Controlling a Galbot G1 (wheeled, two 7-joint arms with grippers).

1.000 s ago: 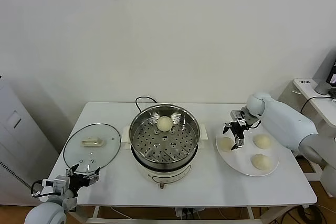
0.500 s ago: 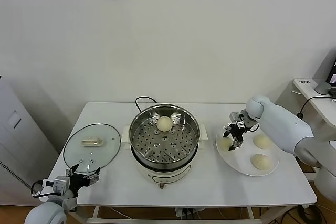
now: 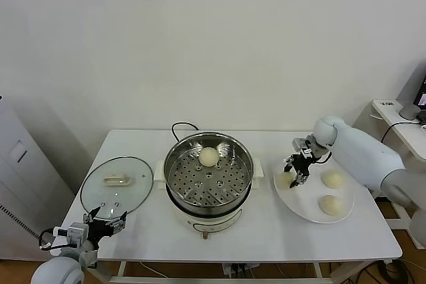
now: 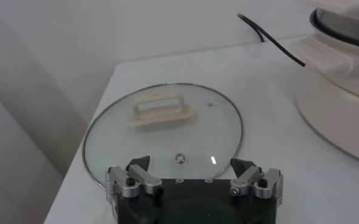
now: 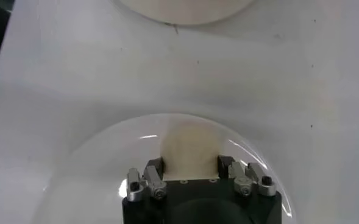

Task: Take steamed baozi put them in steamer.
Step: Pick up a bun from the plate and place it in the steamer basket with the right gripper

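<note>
1. Plain pale wall stands behind a white bench (image 3: 266, 231) in the head view.
2. At the bench's centre sits the steamer (image 3: 208, 179), its perforated tray bare except for one baozi in the steamer (image 3: 208, 157) at 12 o'clock on the tray.
3. At 9 o'clock from the steamer a glass lid (image 3: 116, 185) lies flat on the bench.
4. At 3 o'clock from the steamer a white plate (image 3: 303, 207) carries two free baozi, the far baozi (image 3: 332, 179) and the near baozi (image 3: 329, 205).
5. Over the plate's 10 o'clock part, the right tool (image 3: 297, 175) is closed around the gripped baozi (image 3: 287, 181).
6. At the bench's near-left corner the left tool (image 3: 101, 223) waits with its fingers spread, holding nothing.
7. From the left wrist, that tool (image 4: 194, 176) shows spread fingertips at the lid's (image 4: 167, 131) edge, with the steamer's cream base (image 4: 344, 103) beyond.
8. From the right wrist, that tool (image 5: 191, 167) clamps the gripped baozi (image 5: 190, 149) between both fingers over the plate (image 5: 94, 176).
9. Beyond it, part of the steamer's cream base shows at the picture's edge.
</note>
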